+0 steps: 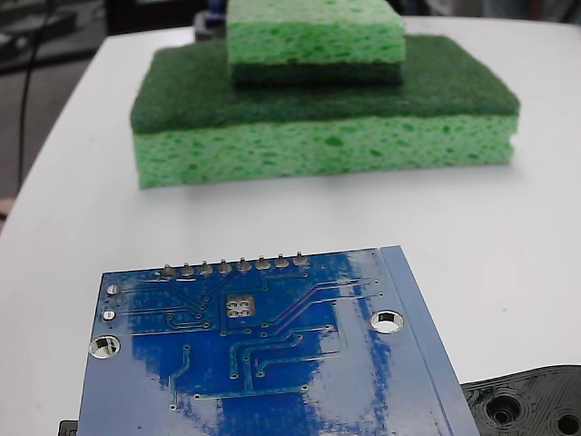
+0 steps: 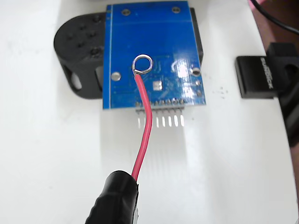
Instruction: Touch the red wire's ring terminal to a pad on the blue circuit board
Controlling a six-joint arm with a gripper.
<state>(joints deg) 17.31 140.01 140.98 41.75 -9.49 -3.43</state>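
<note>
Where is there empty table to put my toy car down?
Fixed view: a wide bare white strip lies between the sponges and the blue board, plus room on the board's right. Wrist view: open table left of the red wire and below the board's pins. Crowded: around the black holder and the black block.

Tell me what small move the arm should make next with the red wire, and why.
Probably shift the ring terminal right and toward the pin row in the wrist view, then lower it. There the red wire puts the ring over bare blue circuit board, up-left of the pad. The fixed view shows the pad uncovered and no wire, so contact seems unlikely.
</note>
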